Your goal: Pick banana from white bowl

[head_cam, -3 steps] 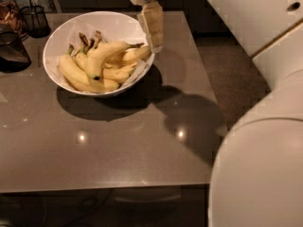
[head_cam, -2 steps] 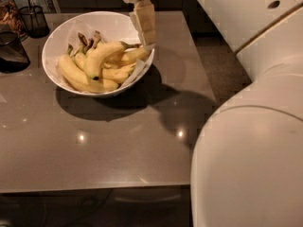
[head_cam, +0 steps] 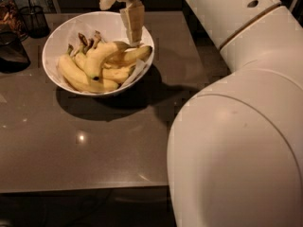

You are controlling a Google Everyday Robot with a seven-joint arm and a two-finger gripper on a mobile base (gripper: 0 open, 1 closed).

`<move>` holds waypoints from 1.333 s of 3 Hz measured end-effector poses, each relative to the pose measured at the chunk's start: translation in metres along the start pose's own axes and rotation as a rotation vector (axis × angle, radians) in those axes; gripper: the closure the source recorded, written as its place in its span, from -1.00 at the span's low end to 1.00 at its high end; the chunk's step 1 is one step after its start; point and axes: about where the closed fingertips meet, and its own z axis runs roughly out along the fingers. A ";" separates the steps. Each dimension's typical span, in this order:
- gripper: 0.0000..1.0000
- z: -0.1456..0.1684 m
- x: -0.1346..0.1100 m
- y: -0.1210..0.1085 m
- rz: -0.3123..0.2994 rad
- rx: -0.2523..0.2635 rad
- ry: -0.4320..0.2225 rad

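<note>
A dark, glossy grey table [head_cam: 94, 155] fills the scene. The white bowl [head_cam: 64, 34] sits on its far left part. A wire-mesh cup [head_cam: 34, 19] stands at the far left corner, with a dark object [head_cam: 10, 51] just nearer, at the left edge. The gripper [head_cam: 134, 36] hangs over the bowl's far right side.

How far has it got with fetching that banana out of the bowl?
Done: the approach, the claw hangs over the right side of the white bowl. In hand: lining up on the banana, which lies among the other bananas. Left: gripping it and lifting it out.
</note>
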 end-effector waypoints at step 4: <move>-0.12 0.050 -0.008 0.005 -0.034 -0.108 -0.058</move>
